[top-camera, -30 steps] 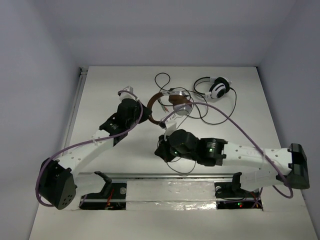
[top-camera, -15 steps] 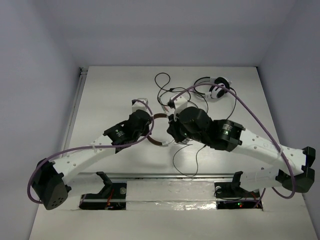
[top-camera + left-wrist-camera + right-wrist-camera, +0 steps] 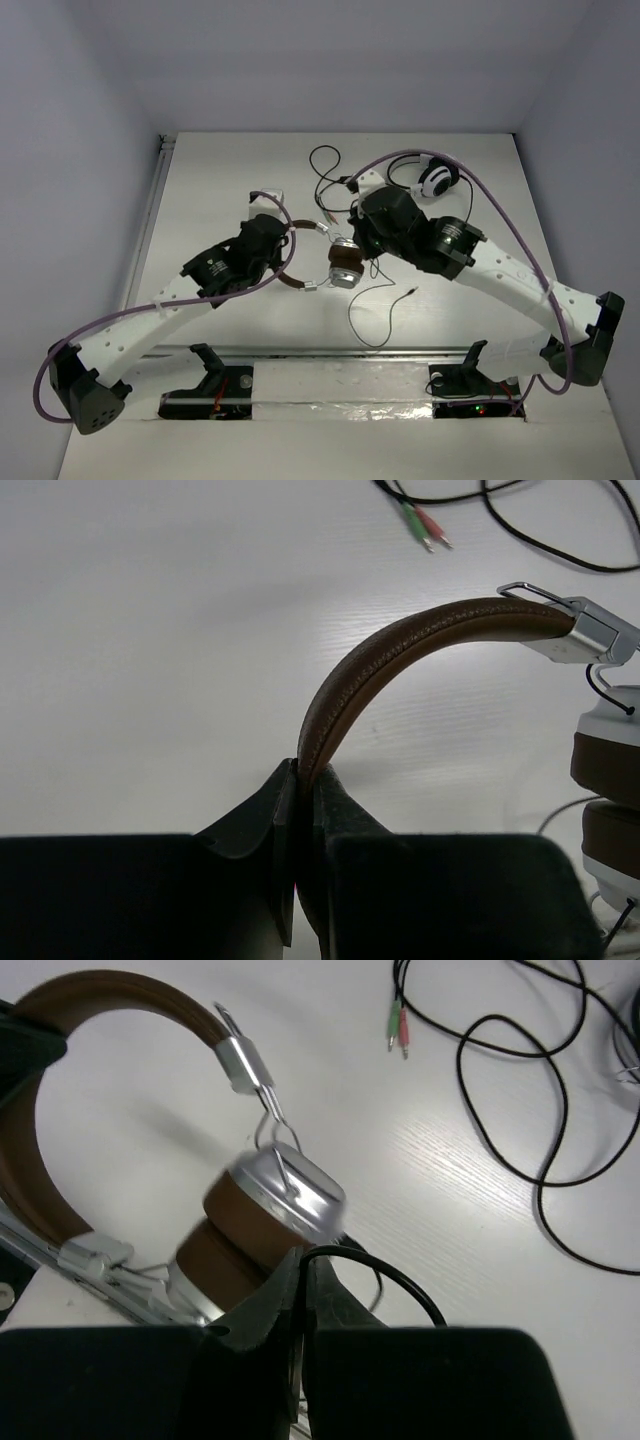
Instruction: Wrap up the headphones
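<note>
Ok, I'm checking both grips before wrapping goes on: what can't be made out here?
Left wrist view: ear cups of the headphones, cut off by the right edge.
Right wrist view: where the cable runs behind the right gripper.
Top view: the left gripper and right gripper grip points, hidden under their own bodies.

There are no words, numbers, brand names or signs that can be read in any of the views.
</note>
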Robot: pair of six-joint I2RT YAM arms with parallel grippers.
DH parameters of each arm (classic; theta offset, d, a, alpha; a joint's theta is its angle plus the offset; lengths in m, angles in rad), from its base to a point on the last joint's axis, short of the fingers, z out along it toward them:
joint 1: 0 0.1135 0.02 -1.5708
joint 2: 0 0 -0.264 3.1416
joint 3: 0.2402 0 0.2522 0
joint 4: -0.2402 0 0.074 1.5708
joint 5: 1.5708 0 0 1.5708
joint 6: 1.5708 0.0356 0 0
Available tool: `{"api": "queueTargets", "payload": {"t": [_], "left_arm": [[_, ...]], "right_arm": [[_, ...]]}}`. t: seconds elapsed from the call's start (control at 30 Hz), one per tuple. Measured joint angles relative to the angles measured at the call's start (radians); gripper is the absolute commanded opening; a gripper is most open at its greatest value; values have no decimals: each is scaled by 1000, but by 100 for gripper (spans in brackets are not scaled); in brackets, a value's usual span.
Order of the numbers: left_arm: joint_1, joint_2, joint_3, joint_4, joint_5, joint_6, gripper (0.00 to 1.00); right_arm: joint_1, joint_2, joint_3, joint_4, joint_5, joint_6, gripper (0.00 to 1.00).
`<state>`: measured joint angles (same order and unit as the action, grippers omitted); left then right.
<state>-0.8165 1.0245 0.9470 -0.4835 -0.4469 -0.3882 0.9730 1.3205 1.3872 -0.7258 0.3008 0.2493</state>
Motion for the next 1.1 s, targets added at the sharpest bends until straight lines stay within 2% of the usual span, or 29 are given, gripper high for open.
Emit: {"api": "queueTargets", "payload": {"t": [0.1, 0.2, 0.33, 0.47, 0.57, 0.87, 1.0, 1.1], "left_arm": [[0, -8, 26, -56, -84, 13, 0], [2, -5, 29, -68, -82, 36, 0], [0, 1, 29, -66, 15, 77, 0], [0, -11, 22, -58, 120, 113, 0], [0, -42, 17, -56, 209, 134, 0], [0, -95, 9, 60, 609, 154, 0], [0, -122, 9, 114, 682, 143, 0], [11, -139, 9, 113, 687, 143, 0]], "right_arm": [[-14, -58, 0, -17, 15, 0, 0], [-12, -130, 11, -23, 56, 0, 0], [-48, -145, 45, 17, 146, -18, 0], [-131, -88, 37, 111, 248, -47, 0], [-193, -46, 19, 201, 264, -79, 0], [-295, 27, 8, 424, 63, -112, 0], [-364, 62, -59, 490, -66, -79, 0], [-437, 47, -131, 524, -173, -25, 5]]}}
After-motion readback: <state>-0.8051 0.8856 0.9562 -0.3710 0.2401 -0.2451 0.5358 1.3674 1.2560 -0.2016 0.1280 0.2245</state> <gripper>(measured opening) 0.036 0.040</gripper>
